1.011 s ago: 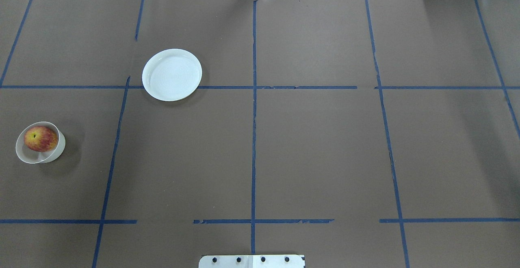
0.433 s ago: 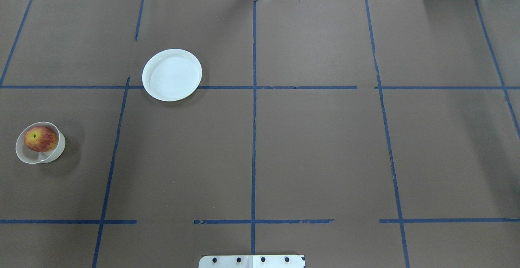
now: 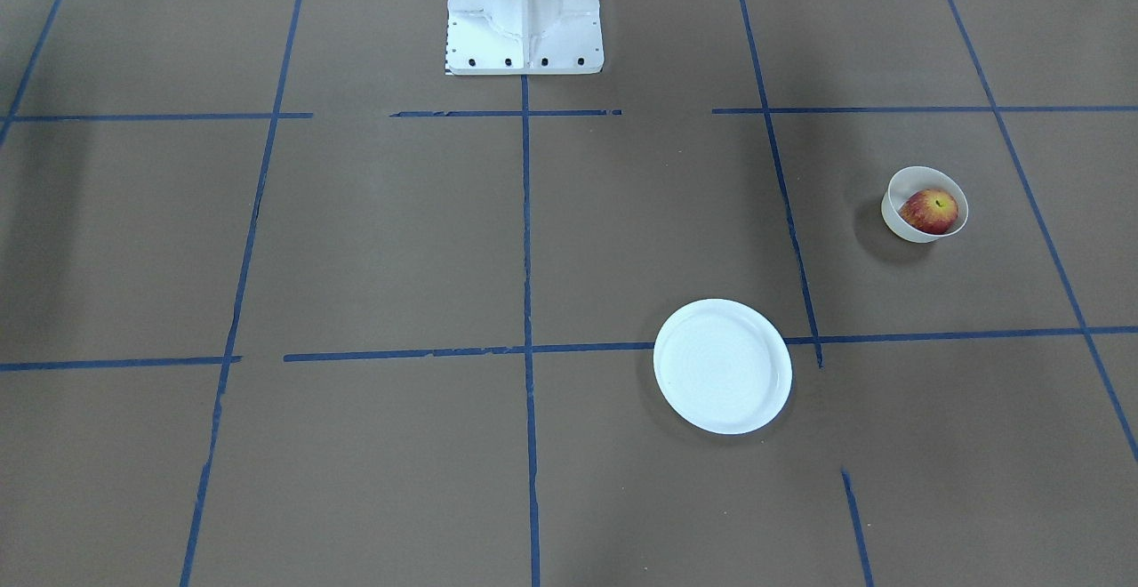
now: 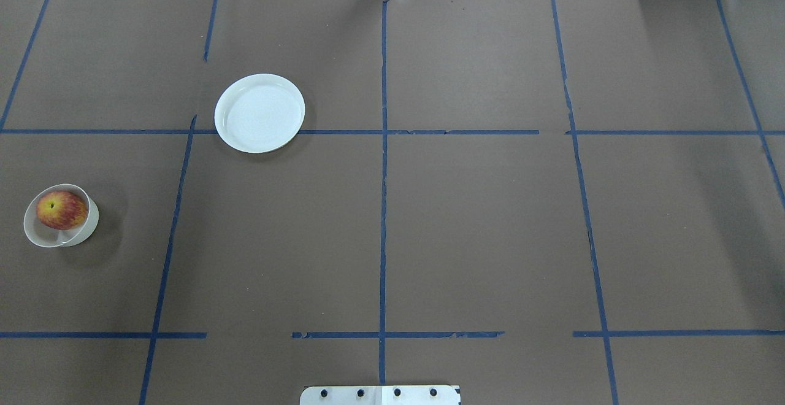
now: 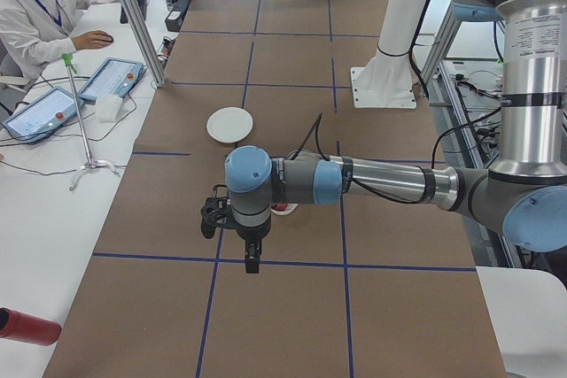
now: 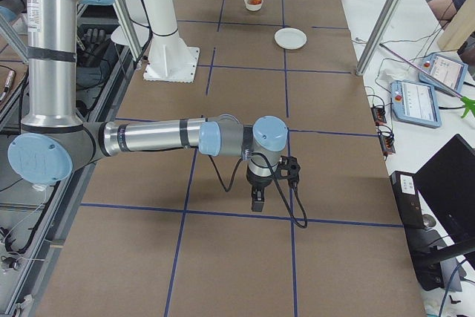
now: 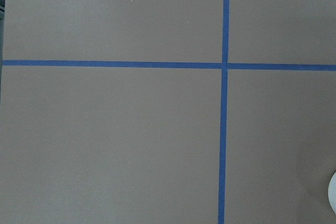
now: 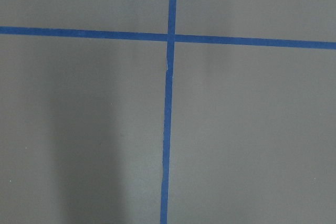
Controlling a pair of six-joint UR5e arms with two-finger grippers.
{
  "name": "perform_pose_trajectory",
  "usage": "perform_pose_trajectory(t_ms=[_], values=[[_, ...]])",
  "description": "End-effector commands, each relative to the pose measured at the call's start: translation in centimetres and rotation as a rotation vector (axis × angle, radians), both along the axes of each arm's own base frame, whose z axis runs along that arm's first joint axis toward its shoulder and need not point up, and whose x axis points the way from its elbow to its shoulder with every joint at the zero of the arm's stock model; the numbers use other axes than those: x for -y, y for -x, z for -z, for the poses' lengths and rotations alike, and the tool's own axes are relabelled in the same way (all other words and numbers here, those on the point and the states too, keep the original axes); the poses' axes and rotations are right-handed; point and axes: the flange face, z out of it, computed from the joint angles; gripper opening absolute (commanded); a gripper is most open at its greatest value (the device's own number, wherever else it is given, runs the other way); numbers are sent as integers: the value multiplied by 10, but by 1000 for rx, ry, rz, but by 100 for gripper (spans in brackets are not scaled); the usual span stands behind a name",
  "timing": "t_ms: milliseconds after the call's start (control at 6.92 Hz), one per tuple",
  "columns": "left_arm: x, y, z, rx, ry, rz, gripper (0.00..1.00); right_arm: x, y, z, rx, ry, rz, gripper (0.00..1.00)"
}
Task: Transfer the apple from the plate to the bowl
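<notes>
Bench: brown cover with a blue tape grid. Against the overhead pictures from a second ago and from just under half a second ago, nothing on it differs. Plate, bowl and apple sit in the same spots, and no arm enters that view in any of the three.

Left arm: seen only from the bench end on its own side. It reaches out level above the bench with the wrist pointing down. Its wrist camera sees only bare cover and tape lines, plus a white sliver at the right edge that I cannot identify.

Right arm: same posture at the far end of the bench, well apart from the dishes. Its wrist camera shows cover and tape only.

Plate: flat, white and empty, sitting across a tape line on the robot's left half.

Bowl: small and deep, near the left edge of the bench and well apart from the plate.

Apple: red and yellow, dimple up, resting inside the bowl and nearly filling it.

Left fingers and right fingers: both hang clear above bare bench with nothing visibly between them. These side views are too coarse, so I cannot tell whether they are released or clenched.

Reading: static scene, apple in bowl, plate bare. I judge the transfer done and no further move needed on the apple.
</notes>
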Motion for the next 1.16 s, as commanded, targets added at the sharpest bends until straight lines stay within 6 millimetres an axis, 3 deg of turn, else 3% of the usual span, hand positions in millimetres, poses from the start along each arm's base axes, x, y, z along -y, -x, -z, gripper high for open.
perform_pose_trajectory(t_ms=[0, 1011], values=[[0, -3, -2, -21, 6, -3, 100, 0, 0, 0, 0, 0, 0, 100], [-6, -7, -12, -49, -39, -98, 100, 0, 0, 0, 0, 0, 0, 100]])
